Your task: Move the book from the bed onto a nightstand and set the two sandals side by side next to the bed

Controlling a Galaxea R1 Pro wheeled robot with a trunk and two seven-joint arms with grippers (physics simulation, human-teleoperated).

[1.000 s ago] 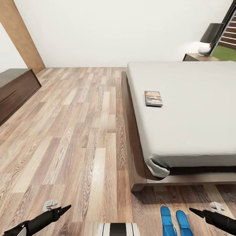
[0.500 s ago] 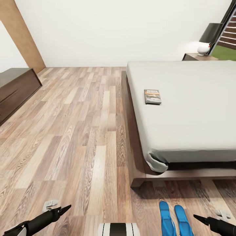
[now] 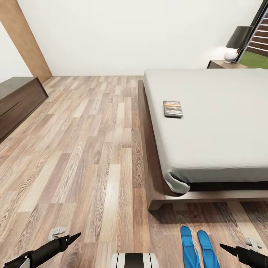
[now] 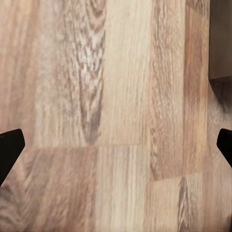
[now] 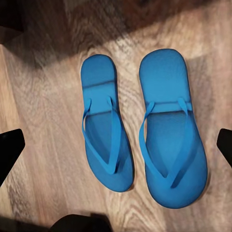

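Blue sandals (image 3: 198, 248) lie side by side at the lower right of the frame, just beyond the foot of the bed (image 3: 208, 123), beside the right gripper (image 3: 227, 248), whose fingers stand spread and empty, as do the left gripper's (image 3: 72, 237) at lower left. Farther up, right of centre, the book (image 3: 173, 108) rests on the mattress near its left edge, long axis running up the frame, probably nearer the right arm. At upper right, a nightstand (image 3: 223, 64) shows behind the bed, its front hidden.

A pair of bright blue flat flip-flop sandals (image 5: 145, 140) lies on the brown wood-plank floor (image 3: 85, 149) with its streaked grain in tan and grey-brown. The low platform bed (image 3: 212, 126) has a plain light-grey sheet over a dark brown wooden frame; on it lies a small thin paperback book (image 3: 173, 108) with a dark grey-black cover and an orange band. At 2 o'clock, a white-based lamp with a dark grey shade (image 3: 236, 42) stands on a dark brown nightstand (image 3: 223, 64) against the white wall (image 3: 130, 33).
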